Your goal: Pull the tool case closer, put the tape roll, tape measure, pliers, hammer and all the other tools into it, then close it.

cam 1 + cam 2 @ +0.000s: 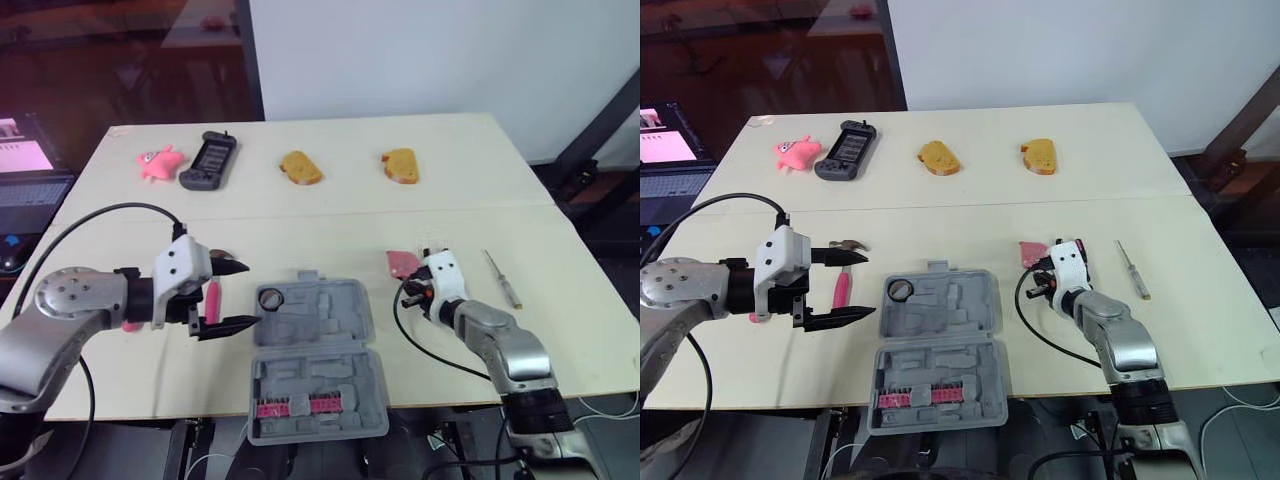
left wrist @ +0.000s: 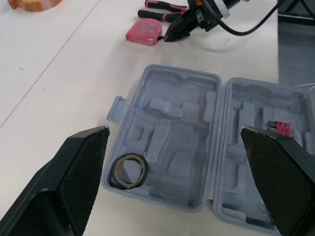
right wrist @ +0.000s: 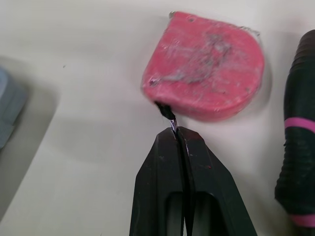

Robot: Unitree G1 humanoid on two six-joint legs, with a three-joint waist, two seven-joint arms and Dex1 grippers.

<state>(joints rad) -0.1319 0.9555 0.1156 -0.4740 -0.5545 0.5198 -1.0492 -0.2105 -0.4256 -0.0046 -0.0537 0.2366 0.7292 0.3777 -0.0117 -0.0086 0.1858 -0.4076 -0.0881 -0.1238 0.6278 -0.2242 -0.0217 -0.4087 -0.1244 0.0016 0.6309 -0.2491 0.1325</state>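
Right claw (image 3: 175, 131) pinching tape measure (image 3: 206, 69) tab, left claw (image 1: 249, 294) spread wide

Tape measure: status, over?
Right gripper shut on tab of tape measure, lying on table. Left gripper open beside open tool case. Tape roll already inside. Path looks clear.

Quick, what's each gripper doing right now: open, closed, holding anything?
Left gripper: open, empty, beside the tool case.
Right gripper: shut, pinching the end tab of the tape measure.
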